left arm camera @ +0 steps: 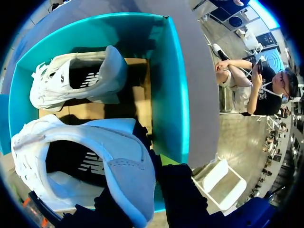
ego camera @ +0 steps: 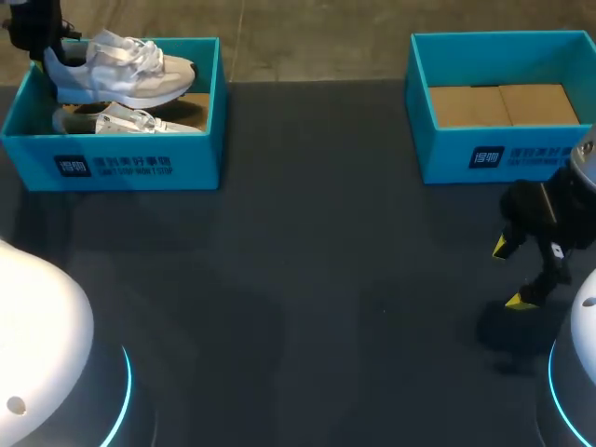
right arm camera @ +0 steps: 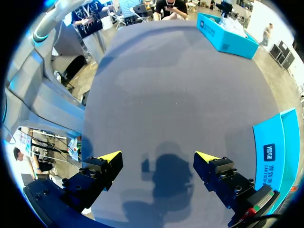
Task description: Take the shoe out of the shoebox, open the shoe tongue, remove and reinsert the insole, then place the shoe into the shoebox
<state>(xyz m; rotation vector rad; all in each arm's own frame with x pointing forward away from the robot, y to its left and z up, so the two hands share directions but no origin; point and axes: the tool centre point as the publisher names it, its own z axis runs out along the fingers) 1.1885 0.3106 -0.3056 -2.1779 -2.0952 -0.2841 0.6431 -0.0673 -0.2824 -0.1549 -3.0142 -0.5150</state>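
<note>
My left gripper is at the far left corner of the left blue shoebox, shut on the heel of a white shoe that hangs above the box. In the left wrist view the held white shoe has its opening facing the camera and its heel collar pinched between the dark fingers; one yellow tip shows beside the heel. A second white shoe lies on the box's cardboard floor, the same second shoe ahead of the gripper. My right gripper hangs open over the bare table at the right, nothing between its fingers.
A second blue shoebox stands at the back right, only its cardboard floor showing inside; its wall is close beside the right gripper. The dark table spreads between the two boxes.
</note>
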